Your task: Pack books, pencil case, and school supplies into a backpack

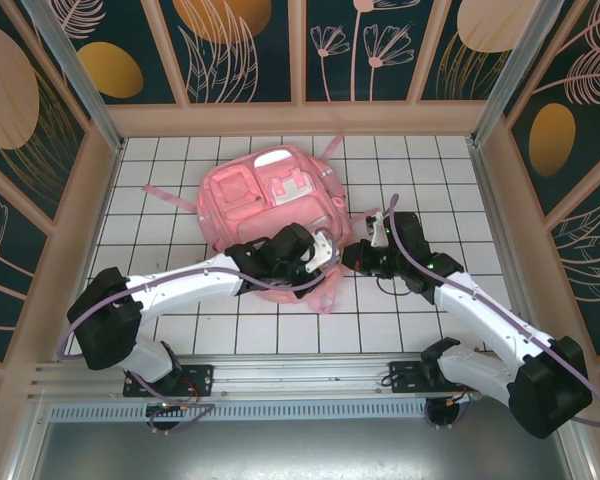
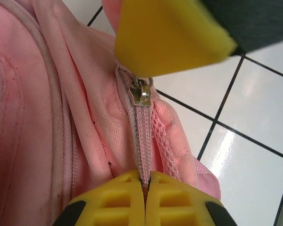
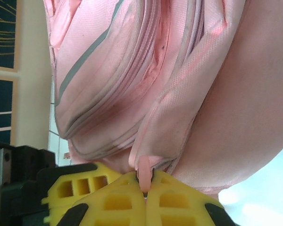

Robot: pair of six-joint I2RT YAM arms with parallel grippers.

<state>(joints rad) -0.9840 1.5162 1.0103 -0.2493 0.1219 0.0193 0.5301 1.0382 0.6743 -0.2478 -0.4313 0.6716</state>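
Currently left gripper (image 2: 145,181) clenched on zipper track (image 2: 141,141) of backpack (image 1: 250,195); slider (image 2: 142,92) straight ahead along track; right gripper (image 3: 145,186) clamps zipper pull tab.

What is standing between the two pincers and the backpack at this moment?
Nothing visible. The left pincer is shut on the zipper seam of the backpack, near the metal slider, and the right pincer is shut on the zipper's pink pull tab.
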